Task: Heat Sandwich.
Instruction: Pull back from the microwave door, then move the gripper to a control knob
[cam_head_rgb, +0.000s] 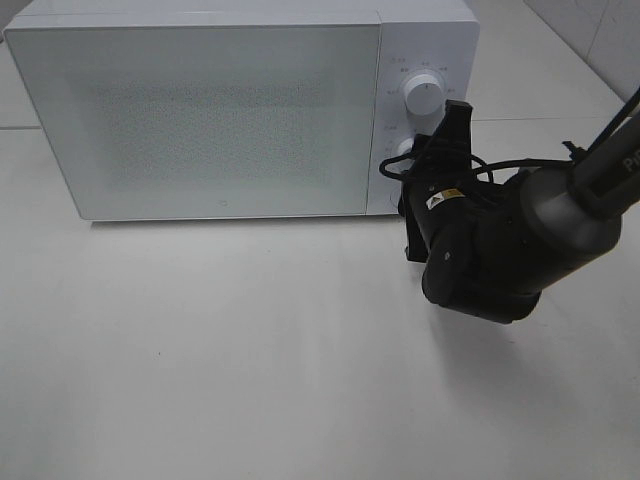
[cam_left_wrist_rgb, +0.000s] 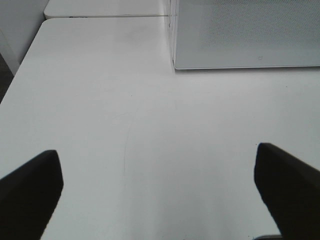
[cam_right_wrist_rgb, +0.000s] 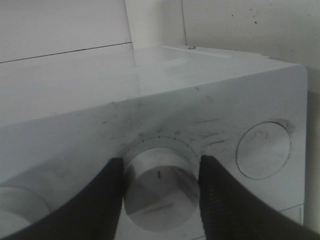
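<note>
The sandwich shows in no view, so where it lies relative to either hand cannot be told. The white microwave (cam_head_rgb: 215, 110) stands on the bench (cam_head_rgb: 230, 350) with its frosted door (cam_head_rgb: 200, 115) closed. The right hand (cam_right_wrist_rgb: 160, 192) is clenched on the lower dial (cam_right_wrist_rgb: 159, 190), a finger (cam_right_wrist_rgb: 220, 200) pressed to each side, below the upper dial (cam_head_rgb: 422, 95). The left hand (cam_left_wrist_rgb: 160, 195) hangs released over bare bench, and the small print around the dials is too fine to read.
</note>
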